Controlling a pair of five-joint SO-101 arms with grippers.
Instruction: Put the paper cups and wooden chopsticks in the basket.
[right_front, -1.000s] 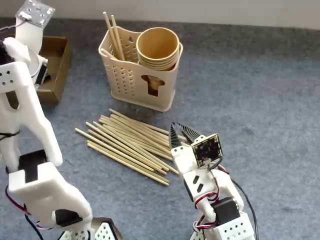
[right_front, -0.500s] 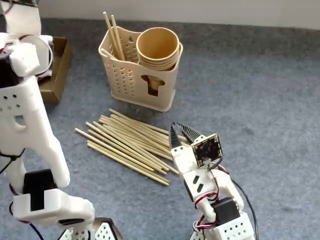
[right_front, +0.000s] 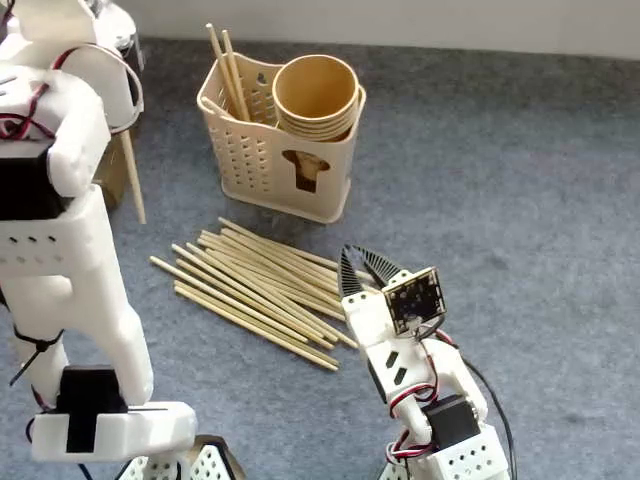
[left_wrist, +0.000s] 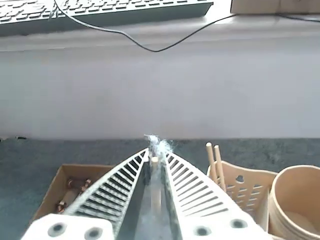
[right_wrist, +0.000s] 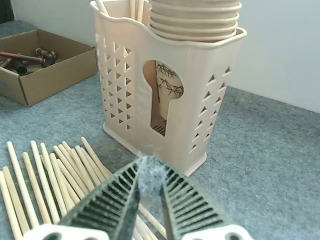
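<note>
Chopstick (left_wrist: 155, 187) in closed left gripper (left_wrist: 156, 150)

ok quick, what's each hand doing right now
left hand: closed on one chopstick
right hand: closed, holding nothing

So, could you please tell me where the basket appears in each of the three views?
High view: basket at upper centre, behind the loose chopsticks.
Left wrist view: basket beside the left gripper, which grips a chopstick.
Right wrist view: basket straight beyond the right gripper.
Shared landmark: the paper cups stacked inside it.
</note>
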